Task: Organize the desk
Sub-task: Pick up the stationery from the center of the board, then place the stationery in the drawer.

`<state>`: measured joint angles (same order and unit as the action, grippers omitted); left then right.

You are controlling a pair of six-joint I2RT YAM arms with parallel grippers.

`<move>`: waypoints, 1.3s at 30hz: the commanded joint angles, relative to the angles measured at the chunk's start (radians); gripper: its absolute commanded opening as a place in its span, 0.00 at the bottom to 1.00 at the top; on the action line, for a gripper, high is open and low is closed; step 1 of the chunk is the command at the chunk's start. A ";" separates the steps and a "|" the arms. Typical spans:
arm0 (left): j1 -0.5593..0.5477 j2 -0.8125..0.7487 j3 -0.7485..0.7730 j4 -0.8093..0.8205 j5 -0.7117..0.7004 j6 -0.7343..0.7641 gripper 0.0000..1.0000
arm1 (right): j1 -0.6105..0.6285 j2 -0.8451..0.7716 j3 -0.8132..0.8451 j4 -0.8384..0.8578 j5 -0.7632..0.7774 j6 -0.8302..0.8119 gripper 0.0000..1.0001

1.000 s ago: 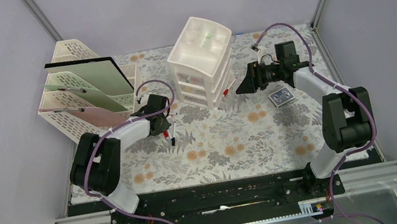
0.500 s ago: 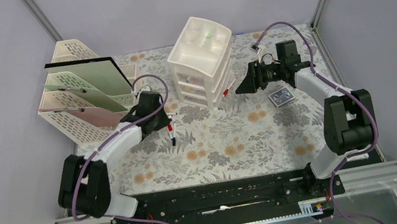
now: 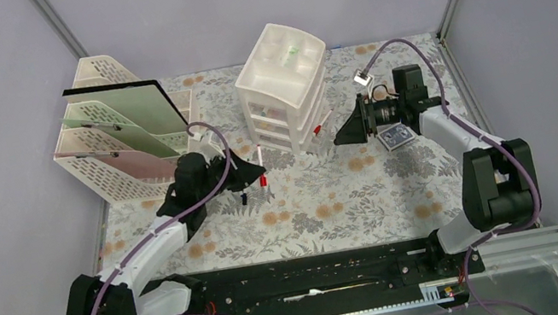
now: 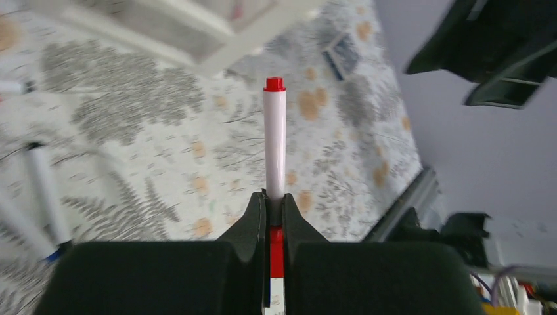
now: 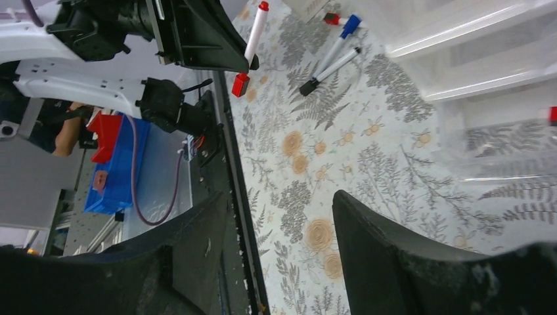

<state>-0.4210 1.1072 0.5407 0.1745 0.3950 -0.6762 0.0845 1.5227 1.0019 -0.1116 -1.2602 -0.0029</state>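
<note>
Pincer on my left [image 3: 246, 174], left of centre in the overhead view, is clamped on a red-capped marker [image 3: 260, 163] above the desk [image 3: 310, 204], which fills the frame's middle. Right of centre, my other pincer [image 3: 338, 131] gapes, holding nothing, beside the white drawers [image 3: 283, 79].

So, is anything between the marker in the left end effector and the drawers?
Nothing visible: the marker hangs above bare desk beside the drawers, and the right end effector is off to their right.
</note>
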 commanded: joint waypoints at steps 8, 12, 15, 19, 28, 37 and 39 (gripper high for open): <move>-0.169 0.066 0.090 0.338 0.128 -0.023 0.00 | 0.066 -0.087 -0.071 0.299 -0.134 0.258 0.70; -0.227 0.116 0.137 0.380 0.026 -0.062 0.00 | 0.078 -0.093 -0.091 0.456 -0.117 0.422 0.72; -0.268 0.151 0.156 0.431 -0.055 -0.108 0.00 | 0.085 -0.093 -0.113 0.553 -0.091 0.534 0.73; -0.316 0.199 0.168 0.507 -0.123 -0.156 0.00 | 0.093 -0.086 -0.124 0.647 -0.056 0.638 0.74; -0.366 0.303 0.244 0.528 -0.135 -0.166 0.00 | 0.125 -0.047 -0.106 0.716 -0.020 0.748 0.67; -0.371 0.358 0.278 0.535 -0.088 -0.173 0.00 | 0.141 -0.031 -0.097 0.718 -0.014 0.757 0.45; -0.371 0.360 0.278 0.536 -0.086 -0.174 0.01 | 0.141 -0.029 -0.095 0.719 -0.017 0.755 0.36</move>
<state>-0.7853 1.4586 0.7811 0.6388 0.2909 -0.8440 0.2142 1.4868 0.8772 0.5606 -1.2739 0.7418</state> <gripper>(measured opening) 0.038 0.424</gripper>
